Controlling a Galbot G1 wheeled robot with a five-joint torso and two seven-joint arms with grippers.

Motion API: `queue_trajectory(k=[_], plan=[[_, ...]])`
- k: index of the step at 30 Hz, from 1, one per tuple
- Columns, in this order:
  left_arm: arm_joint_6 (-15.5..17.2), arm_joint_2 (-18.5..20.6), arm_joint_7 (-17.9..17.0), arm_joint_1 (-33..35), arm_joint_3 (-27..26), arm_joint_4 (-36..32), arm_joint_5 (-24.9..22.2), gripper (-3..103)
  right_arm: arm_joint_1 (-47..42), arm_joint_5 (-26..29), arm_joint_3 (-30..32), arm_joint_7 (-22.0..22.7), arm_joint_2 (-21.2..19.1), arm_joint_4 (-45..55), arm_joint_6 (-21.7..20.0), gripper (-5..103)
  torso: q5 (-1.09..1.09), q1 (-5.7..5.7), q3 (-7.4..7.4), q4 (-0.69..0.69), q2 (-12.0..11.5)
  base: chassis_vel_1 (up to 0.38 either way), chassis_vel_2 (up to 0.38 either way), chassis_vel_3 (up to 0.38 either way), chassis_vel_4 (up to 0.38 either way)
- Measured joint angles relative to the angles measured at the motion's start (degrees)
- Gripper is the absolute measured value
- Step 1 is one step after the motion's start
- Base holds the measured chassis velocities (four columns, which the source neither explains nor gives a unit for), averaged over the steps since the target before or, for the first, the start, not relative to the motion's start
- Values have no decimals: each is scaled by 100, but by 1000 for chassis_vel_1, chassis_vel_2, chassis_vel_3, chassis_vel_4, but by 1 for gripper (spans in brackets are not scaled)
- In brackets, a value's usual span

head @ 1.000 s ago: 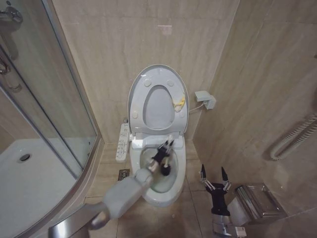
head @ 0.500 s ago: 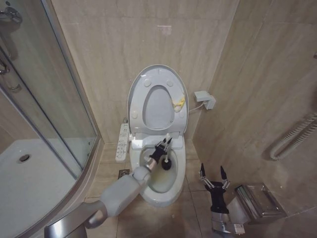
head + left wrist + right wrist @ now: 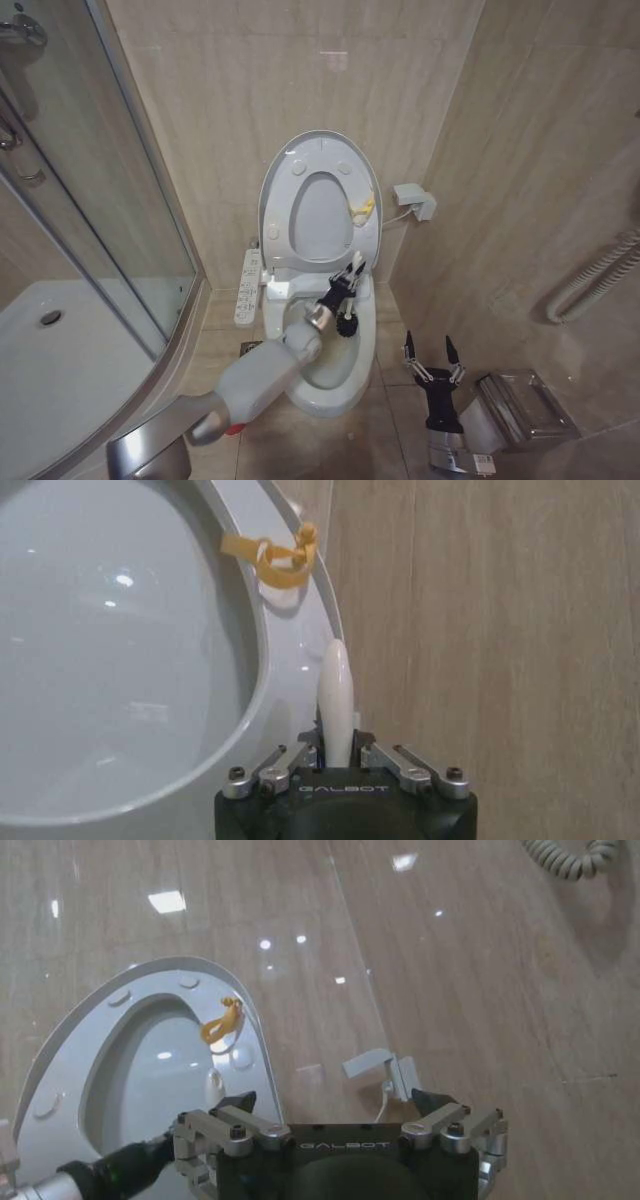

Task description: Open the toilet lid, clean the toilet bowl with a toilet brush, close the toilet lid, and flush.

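Observation:
The toilet lid (image 3: 318,148) stands raised against the wall, the ring seat up against it, a yellow strap (image 3: 277,553) on the seat's edge. Below lies the toilet bowl (image 3: 335,385). My left gripper (image 3: 343,292) hangs over the bowl's back right, shut on the toilet brush's white handle (image 3: 334,694). The dark bristle head (image 3: 348,325) hangs just below the gripper at the right rim. My right gripper (image 3: 428,345) is open and holds nothing, low beside the bowl's right side. From the right wrist, the right gripper (image 3: 335,1102) faces the wall and wall box, the raised lid (image 3: 95,1027) off to the left.
A glass shower screen (image 3: 110,200) and white shower tray (image 3: 50,380) fill the left. A control panel (image 3: 248,286) sits left of the bowl, a wall box (image 3: 415,201) right of the lid. A metal holder (image 3: 515,405) and coiled hose (image 3: 590,280) are at the right.
My left gripper has carried the brush up and toward the back right of the bowl, lifting the bristle head from inside the bowl to its right rim. The right arm stayed put.

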Motion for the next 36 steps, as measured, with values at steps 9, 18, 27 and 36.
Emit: queue_trajectory(k=[9, 18, 27, 36], plan=[[-87, 158, 78, 400, -81, 401, 233, 19, -57, 1, 49, 4, 0, 94, 9, 100, -1, 0, 1, 9, 0, 0, 0, 0, 0], [4, -102, -12, 139, -90, -15, 72, 19, -84, -34, 58, 8, 0, 100, 13, 100, -1, 0, 0, 1, 0, 0, 0, 0, 0], [-146, 144, 80, 545, -92, 389, 362, 19, -63, -55, 28, 8, 1, 123, 1, 100, -1, 0, 1, 9, 0, 0, 0, 0, 0], [-59, 104, 11, 291, -6, 26, 251, 19, -27, -53, 19, 12, 0, 53, 4, 100, -2, 0, 0, 1, 0, 0, 0, 0, 0]])
